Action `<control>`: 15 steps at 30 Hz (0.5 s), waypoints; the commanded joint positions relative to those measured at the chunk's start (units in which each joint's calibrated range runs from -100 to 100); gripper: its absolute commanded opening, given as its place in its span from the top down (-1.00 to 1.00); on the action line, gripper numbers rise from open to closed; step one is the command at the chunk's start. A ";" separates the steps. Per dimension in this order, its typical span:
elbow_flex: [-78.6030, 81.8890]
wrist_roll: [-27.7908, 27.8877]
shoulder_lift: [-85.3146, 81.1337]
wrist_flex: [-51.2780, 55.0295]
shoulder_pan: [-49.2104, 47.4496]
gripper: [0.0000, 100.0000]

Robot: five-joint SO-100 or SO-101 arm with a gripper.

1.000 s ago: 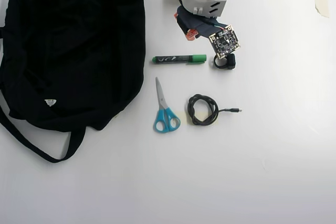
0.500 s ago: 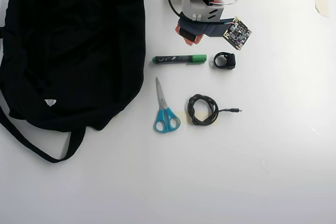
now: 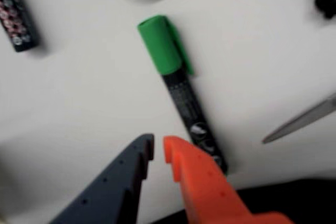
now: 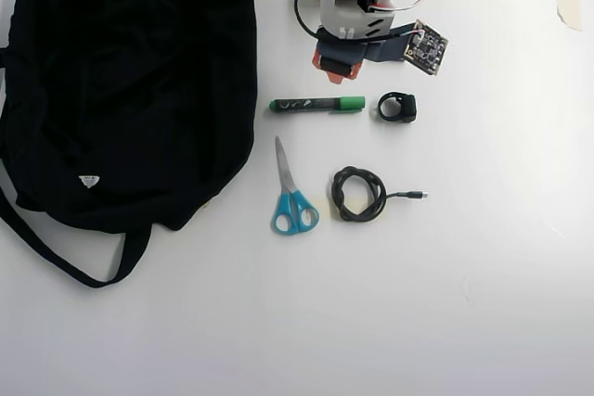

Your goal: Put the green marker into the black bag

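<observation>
Pincer (image 3: 158,149) at the bottom of the wrist view, one dark jaw and one orange jaw nearly closed, holding nothing. Just beyond its tips the marker (image 3: 181,87) lies flat on the white tabletop (image 3: 79,93), green cap toward the top of the frame, black barrel running down beside the orange jaw. To grasp well, the jaws probably need to spread wider and straddle the barrel crosswise near its middle before lowering.

In the overhead view the marker (image 4: 316,104) sits in the upper centre, cap pointing right, just below the arm. The bag (image 4: 121,81) fills the upper left, its edge near the marker's bare end. Scissors (image 4: 291,194), a coiled cable (image 4: 360,194) and a small black ring (image 4: 397,107) lie close by on the bare, evenly lit tabletop.
</observation>
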 commanded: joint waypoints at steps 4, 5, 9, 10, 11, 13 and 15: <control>1.09 1.74 -0.95 -3.68 0.35 0.96; 1.90 2.22 -0.95 -4.11 0.50 0.96; 4.23 3.21 -0.95 -6.18 0.50 0.96; 4.68 3.58 -0.95 -6.87 0.50 0.95; 5.04 3.63 -0.95 -7.56 0.58 0.93; 5.76 4.26 -0.95 -8.33 0.58 0.86; 6.03 4.26 -0.95 -8.76 0.65 0.76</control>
